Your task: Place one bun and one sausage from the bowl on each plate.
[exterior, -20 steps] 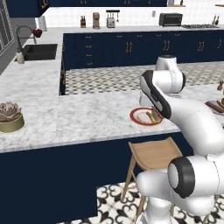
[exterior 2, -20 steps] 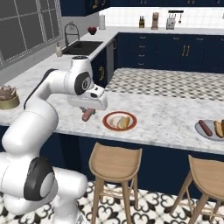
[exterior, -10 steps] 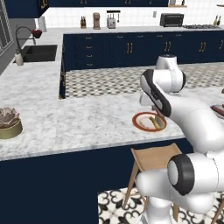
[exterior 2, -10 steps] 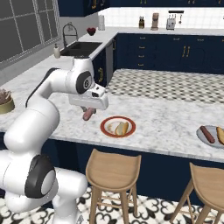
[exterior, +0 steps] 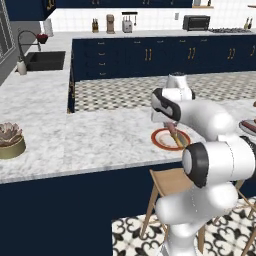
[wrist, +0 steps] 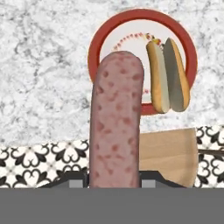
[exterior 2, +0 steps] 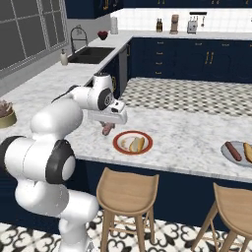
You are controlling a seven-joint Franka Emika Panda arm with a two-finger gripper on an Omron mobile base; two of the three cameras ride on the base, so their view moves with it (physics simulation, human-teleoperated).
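Note:
My gripper (exterior 2: 107, 126) is shut on a pinkish-brown speckled sausage (exterior 2: 106, 130), which hangs a little above the marble counter just left of the white plate with the orange-red rim (exterior 2: 119, 140). In the hand view the sausage (wrist: 116, 118) stands up the middle, and its tip overlaps the plate's left half. A split bun (wrist: 168, 74) lies on the right half of that plate. The grey plate (exterior 2: 225, 153) at the far right carries a sausage (exterior 2: 233, 150) and a bun (exterior 2: 247, 151). The bowl is out of view.
A tan pot with a pinkish succulent (exterior: 10, 141) stands at the counter's left end. Two wooden stools (exterior 2: 128, 187) (exterior 2: 236, 206) stand below the counter's front edge. A sink (exterior 2: 91, 54) and dark blue cabinets lie farther back.
Both base views have shifted a little, so the base has moved. The gripper, still shut on the sausage, has come closer to the red-rimmed plate.

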